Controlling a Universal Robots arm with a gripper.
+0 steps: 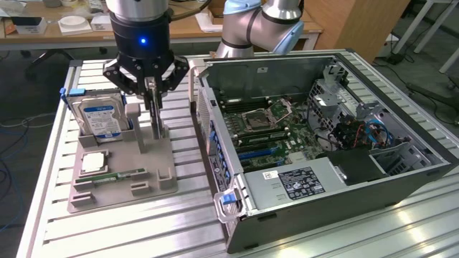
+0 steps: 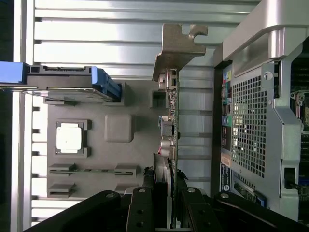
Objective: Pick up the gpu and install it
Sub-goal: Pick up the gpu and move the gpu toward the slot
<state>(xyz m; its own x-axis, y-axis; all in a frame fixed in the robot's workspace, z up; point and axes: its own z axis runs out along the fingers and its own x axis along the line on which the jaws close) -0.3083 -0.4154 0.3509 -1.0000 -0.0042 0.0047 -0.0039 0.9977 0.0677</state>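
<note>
Above grey tray, one pincer pinching one gpu upright; nearby one hard drive, one open case.

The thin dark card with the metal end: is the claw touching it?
Touching. The wrist view shows the gripper pressing both faces of the thin dark card.

The exterior view looks obliquely down across the bench from some way off, while the wrist view peers straight down past the tool, both sharing the parts tray and computer case.
</note>
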